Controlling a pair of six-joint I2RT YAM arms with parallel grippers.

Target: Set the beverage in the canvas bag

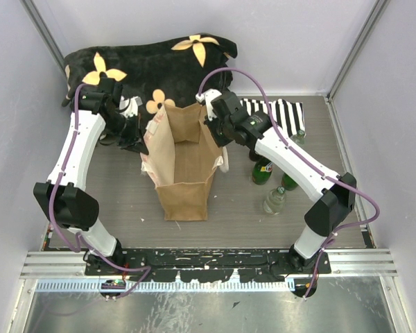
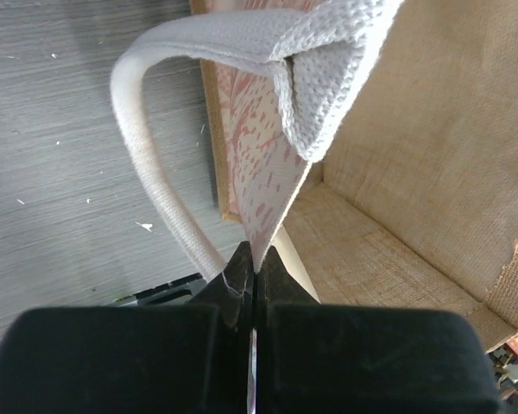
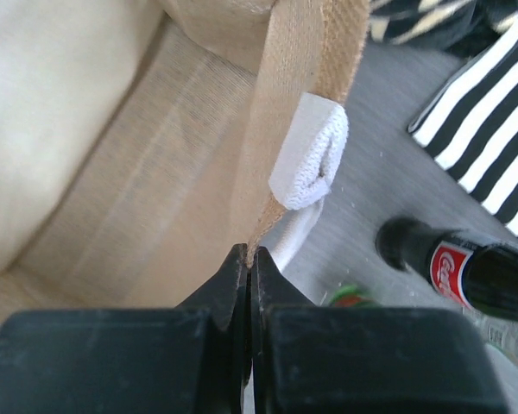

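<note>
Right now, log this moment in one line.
left gripper: shut on bag rim | right gripper: shut on bag rim | bag: held open | bottles: on table

There are one cloth bag (image 1: 184,187), at least four bottles (image 1: 274,200), one flowered blanket (image 1: 159,62), one striped cloth (image 1: 281,111) and two arms (image 1: 80,149).

Soft, even overhead light is washing the worktop (image 1: 125,201), throwing only faint shadows. In the wrist views, the left claw (image 2: 255,272) and right claw (image 3: 248,259) are blurring darkly up close, while the weave of the canvas bag (image 2: 397,172) is showing sharp.
</note>
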